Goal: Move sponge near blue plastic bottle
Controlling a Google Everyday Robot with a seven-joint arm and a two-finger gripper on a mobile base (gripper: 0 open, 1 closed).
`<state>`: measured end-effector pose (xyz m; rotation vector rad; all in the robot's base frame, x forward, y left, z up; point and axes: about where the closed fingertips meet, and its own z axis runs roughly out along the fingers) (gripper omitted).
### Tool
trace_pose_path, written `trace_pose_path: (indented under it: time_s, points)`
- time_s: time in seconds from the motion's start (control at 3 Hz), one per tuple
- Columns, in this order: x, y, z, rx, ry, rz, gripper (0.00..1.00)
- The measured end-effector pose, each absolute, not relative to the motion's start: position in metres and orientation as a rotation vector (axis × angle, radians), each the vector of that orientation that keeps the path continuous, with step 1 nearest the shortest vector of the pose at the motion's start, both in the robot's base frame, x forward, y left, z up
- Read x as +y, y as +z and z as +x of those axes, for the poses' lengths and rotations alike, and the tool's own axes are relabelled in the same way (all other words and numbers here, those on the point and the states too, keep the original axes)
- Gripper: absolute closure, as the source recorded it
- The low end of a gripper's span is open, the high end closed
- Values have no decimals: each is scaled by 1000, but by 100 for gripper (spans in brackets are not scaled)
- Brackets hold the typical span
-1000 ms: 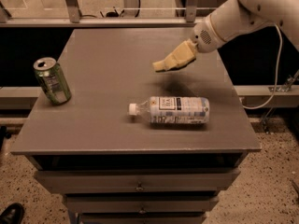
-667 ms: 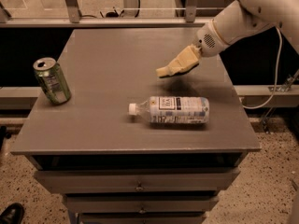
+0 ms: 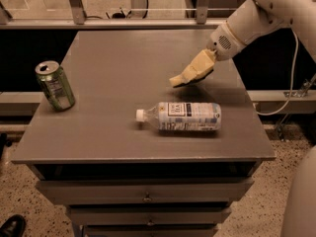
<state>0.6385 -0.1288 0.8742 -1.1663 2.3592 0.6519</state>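
Observation:
The blue plastic bottle (image 3: 185, 116) lies on its side on the front middle of the grey table (image 3: 113, 73), its white cap pointing left. My gripper (image 3: 190, 73), pale yellow and blocky, hangs just above the table, a little behind the bottle and to its right of centre, reaching in from the right on the white arm (image 3: 256, 19). No sponge lies on the table top. I cannot make one out apart from the gripper's pale yellow shape, so it is hidden or inside the gripper.
A green drink can (image 3: 55, 85) stands upright near the table's left edge. The table has drawers (image 3: 146, 191) below its front edge. A railing (image 3: 138, 14) runs behind the table. A white cable (image 3: 291, 93) hangs at the right.
My gripper has moved a little to the right and down, closer to the table top behind the bottle. The bottle and the can have not moved.

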Motion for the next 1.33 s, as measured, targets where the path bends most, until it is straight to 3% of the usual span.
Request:
trace_pose_path:
  time_s: [0.33,0.67,1.33]
  points:
    - [-127,874,621,2359,734,-1288,17]
    - [-125,876,611,2351,779,-1357,0]
    - [-124,881,599,2329,809,-1404,0]
